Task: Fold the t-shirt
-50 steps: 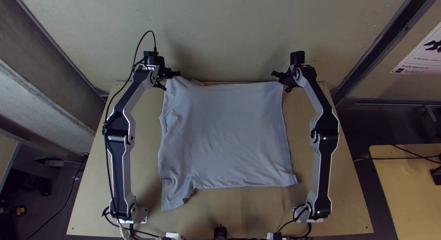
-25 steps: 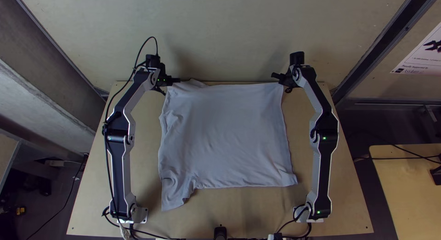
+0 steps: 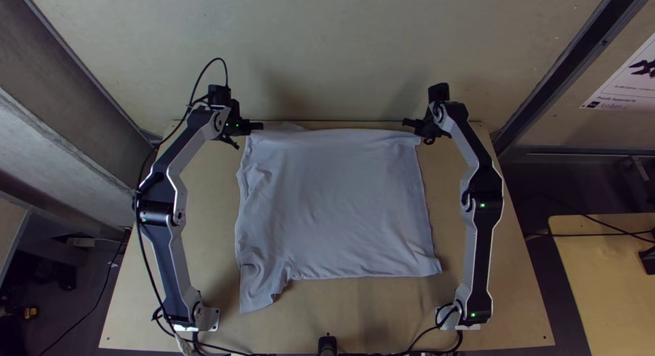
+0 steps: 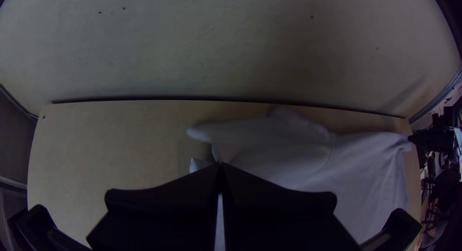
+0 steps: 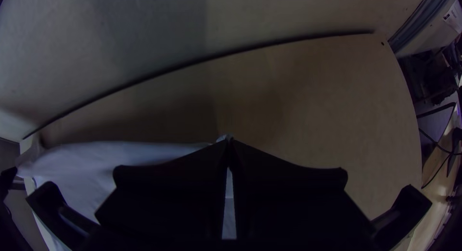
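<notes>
While the light wooden table [image 3: 382, 315] stretched beneath both arms, the grey t-shirt [image 3: 341, 206] lay on it between them, spread broadly with light wrinkles, its far side near the table's far edge. A sleeve [image 3: 260, 292] stuck out toward the near edge on the left. The left gripper [image 3: 250, 133] was at the shirt's far left corner, its fingers pinched together on the cloth; the right gripper [image 3: 417, 132] had the far right corner clamped between its own. A small flap [image 3: 292, 127] stuck up beside the left gripper.

Silver links [image 3: 469, 250], black joints [image 3: 157, 213], cable [image 3: 217, 58] (lights [image 3: 482, 205], apparently green).
</notes>
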`<state>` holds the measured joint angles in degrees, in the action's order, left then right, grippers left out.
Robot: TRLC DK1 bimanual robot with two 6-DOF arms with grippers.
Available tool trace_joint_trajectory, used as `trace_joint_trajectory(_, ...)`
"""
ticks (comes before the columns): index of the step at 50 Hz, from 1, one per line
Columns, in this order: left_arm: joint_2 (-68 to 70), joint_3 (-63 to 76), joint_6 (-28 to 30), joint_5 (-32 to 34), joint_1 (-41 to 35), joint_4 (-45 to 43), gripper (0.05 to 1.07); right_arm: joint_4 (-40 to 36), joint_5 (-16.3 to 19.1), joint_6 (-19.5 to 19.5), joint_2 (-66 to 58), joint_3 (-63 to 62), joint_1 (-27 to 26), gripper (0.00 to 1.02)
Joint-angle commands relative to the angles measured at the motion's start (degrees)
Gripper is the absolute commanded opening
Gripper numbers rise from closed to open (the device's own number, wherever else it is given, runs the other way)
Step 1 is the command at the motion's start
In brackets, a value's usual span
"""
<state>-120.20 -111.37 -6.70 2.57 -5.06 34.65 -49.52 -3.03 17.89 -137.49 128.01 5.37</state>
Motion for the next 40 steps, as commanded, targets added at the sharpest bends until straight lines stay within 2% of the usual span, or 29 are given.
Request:
trace_joint_trajectory(1, 5.07, 3.88, -1.21, 0.95, -0.39, -0.55, 0.08, -0.93, -0.84, -0.93, 4.42, -2.59, -0.44, 0.02)
trace_joint_trajectory(24, 15.61, 18.47, -1.39, 0.95, -2.06, -2.66, 0.08, -0.58, -2.77, -1.63, 13.21, -14.01, -0.18, 0.02)
trace_joint_trajectory(40, 24.23, 29.19, -2.35, 1.83, -2.15, -3.98, 0.08, 3.02, -3.56, -1.63, 19.98, -24.03, 0.61, 0.02)
